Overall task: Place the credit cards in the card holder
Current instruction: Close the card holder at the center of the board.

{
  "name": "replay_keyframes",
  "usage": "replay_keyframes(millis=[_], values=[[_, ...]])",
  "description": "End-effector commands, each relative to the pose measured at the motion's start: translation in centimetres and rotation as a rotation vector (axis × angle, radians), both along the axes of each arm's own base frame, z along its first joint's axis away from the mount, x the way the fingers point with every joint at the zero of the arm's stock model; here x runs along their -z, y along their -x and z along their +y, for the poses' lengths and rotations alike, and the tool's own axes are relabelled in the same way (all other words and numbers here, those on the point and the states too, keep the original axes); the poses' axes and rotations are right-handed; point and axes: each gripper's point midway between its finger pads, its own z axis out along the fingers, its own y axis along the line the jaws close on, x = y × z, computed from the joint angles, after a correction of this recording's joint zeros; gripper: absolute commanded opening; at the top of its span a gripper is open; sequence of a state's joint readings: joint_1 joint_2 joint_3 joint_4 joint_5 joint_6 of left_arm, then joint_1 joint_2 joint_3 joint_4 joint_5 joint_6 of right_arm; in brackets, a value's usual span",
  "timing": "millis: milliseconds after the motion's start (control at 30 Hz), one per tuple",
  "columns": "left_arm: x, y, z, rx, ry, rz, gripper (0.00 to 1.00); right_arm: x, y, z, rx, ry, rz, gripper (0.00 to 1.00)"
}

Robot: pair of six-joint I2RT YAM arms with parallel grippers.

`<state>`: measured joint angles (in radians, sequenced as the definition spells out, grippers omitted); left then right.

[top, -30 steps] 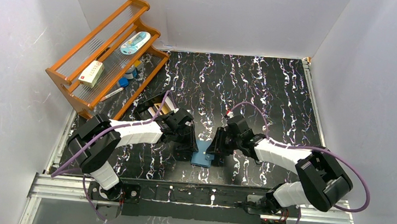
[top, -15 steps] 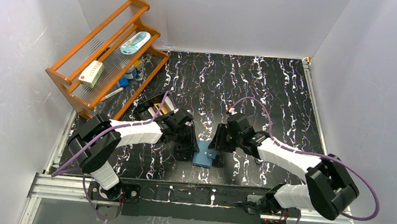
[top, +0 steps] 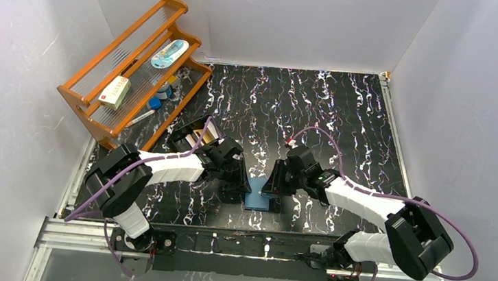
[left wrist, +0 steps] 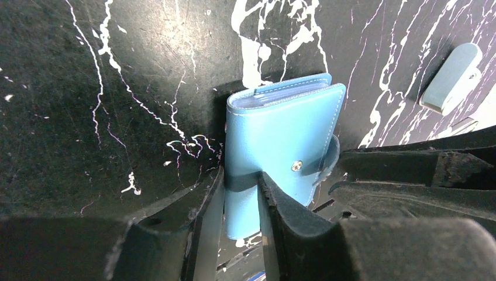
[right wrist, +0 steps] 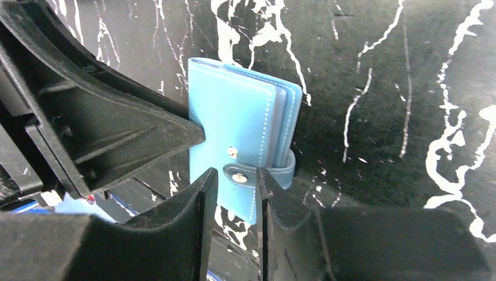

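Note:
The teal card holder point(top: 257, 198) lies closed on the black marbled table between both grippers. It also shows in the left wrist view point(left wrist: 281, 126) and the right wrist view point(right wrist: 234, 117). Its snap tab point(right wrist: 257, 174) is unsnapped. My left gripper point(left wrist: 237, 181) is shut on the holder's spine edge. My right gripper point(right wrist: 233, 178) is closing on the end of the snap tab. Whitish and tan credit cards point(top: 201, 136) stand in a black open box behind my left arm, partly hidden by it.
A wooden rack point(top: 91, 108) stands at the back left, holding a white-and-red box point(top: 114, 92), a pale blue item point(top: 169, 53) and tape rolls point(top: 163, 91). A small pale grey-blue piece point(left wrist: 453, 76) lies on the table beyond the holder. White walls close in three sides.
My right gripper has moved only slightly. The holder has shifted slightly to the right. My left arm has hardly moved.

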<state>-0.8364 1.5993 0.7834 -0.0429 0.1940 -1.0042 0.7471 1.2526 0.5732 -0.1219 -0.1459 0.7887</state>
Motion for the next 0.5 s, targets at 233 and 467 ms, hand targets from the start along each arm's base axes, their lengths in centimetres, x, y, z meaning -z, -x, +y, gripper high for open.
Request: replay_keyframes(millis=[233, 467], values=[[0.1, 0.7, -0.5, 0.012, 0.016, 0.027, 0.26, 0.1, -0.1, 1.8, -0.013, -0.074, 0.008, 0.34], [-0.7, 0.8, -1.0, 0.023, 0.042, 0.029, 0.27, 0.3, -0.2, 0.8, 0.002, -0.019, -0.003, 0.33]])
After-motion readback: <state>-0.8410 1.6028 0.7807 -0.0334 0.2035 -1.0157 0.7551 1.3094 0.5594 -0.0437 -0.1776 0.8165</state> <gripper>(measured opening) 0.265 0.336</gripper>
